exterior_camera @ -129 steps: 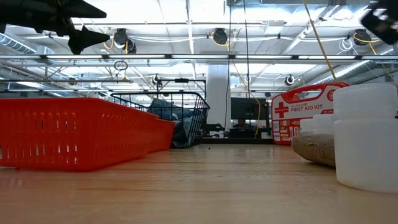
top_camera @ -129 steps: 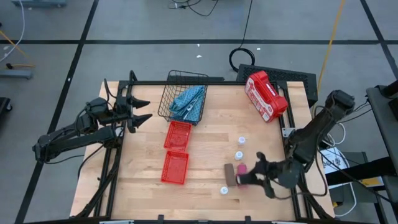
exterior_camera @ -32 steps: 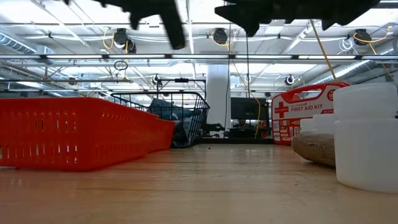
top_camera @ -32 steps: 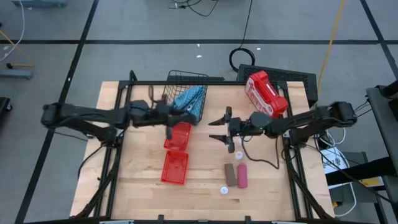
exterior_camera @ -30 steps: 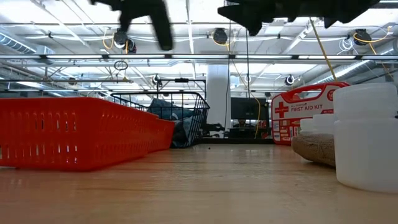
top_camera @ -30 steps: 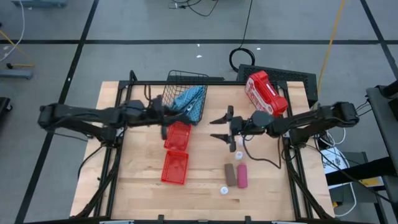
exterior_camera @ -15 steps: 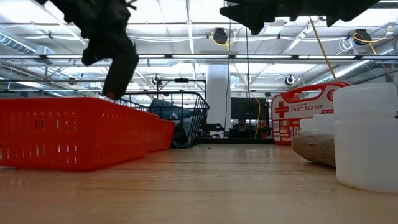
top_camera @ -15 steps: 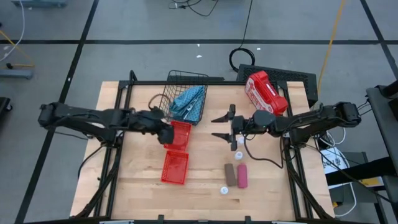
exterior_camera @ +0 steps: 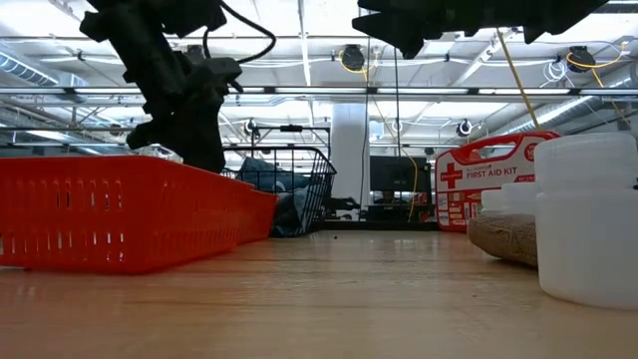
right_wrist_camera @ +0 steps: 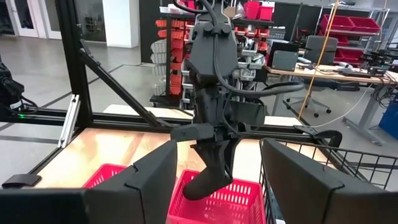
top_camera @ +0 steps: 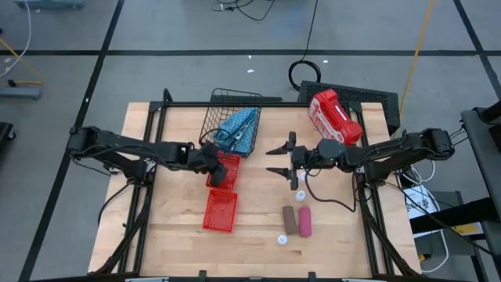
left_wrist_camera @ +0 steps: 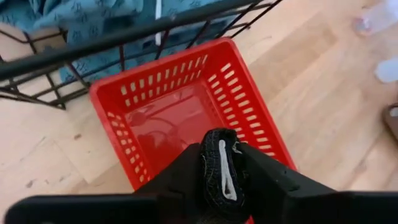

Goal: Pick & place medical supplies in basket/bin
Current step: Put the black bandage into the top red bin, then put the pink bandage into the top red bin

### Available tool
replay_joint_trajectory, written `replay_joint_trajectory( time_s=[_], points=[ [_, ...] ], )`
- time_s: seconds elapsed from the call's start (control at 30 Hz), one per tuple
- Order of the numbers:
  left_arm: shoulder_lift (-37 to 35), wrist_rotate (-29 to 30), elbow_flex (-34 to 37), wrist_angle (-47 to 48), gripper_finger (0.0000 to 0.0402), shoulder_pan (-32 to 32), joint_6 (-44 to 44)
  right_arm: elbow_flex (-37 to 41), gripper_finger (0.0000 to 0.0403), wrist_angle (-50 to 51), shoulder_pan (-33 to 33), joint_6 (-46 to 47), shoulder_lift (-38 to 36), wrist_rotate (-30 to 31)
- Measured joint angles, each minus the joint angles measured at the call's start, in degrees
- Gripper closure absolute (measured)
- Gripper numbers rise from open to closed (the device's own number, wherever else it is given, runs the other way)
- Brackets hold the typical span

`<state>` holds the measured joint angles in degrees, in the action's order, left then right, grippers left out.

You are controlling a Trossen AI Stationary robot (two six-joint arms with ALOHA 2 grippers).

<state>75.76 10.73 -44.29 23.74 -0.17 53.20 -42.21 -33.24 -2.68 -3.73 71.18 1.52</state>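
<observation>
Left wrist view: left gripper (left_wrist_camera: pixel 219 180) jaws pinch a black bandage roll (left_wrist_camera: pixel 219 168), woven, long axis pointing forward, just above the red perforated plastic bin (left_wrist_camera: pixel 163 99); right gripper (top_camera: pixel 274 159) jaws spread, empty.

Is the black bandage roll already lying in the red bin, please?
No, the black bandage roll sits between the left gripper's fingers above the red bin.

Both arms (top_camera: pixel 125 149) matte black, slender jointed links with rounded housings. Black cable loops along each, visible at left wrist (exterior_camera: pixel 249 45). Each claw (top_camera: pixel 280 159) has two flat, tapered black fingers (right_wrist_camera: pixel 140 177). No markings seen.
</observation>
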Motion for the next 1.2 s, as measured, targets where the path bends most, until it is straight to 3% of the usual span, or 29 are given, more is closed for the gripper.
replay_joint_trajectory(
  time_s=[0.5, 0.87, 1.03, 1.2],
  points=[
    [0.1, 2.4, 0.0, 2.9, 0.0155, 2.1, 1.0, 0.0, 0.0175, 2.3, 0.0, 0.0, 0.0, -0.1],
    [-2.4, -0.1, -0.1, 3.0, 0.0144, 3.6, -7.7, 0.0, 0.0174, 3.0, 0.0, -1.7, 0.0, -0.1],
    [-9.6, -2.5, -0.1, 1.9, 0.0144, 4.3, -12.4, 0.0, 0.0176, 6.2, -1.7, -8.8, -3.2, 0.4],
    [-18.9, 1.4, -0.1, -3.8, 0.0144, 1.3, -23.2, 0.0, 0.0174, 12.0, -7.4, -8.2, -9.1, 5.0]
  ],
)
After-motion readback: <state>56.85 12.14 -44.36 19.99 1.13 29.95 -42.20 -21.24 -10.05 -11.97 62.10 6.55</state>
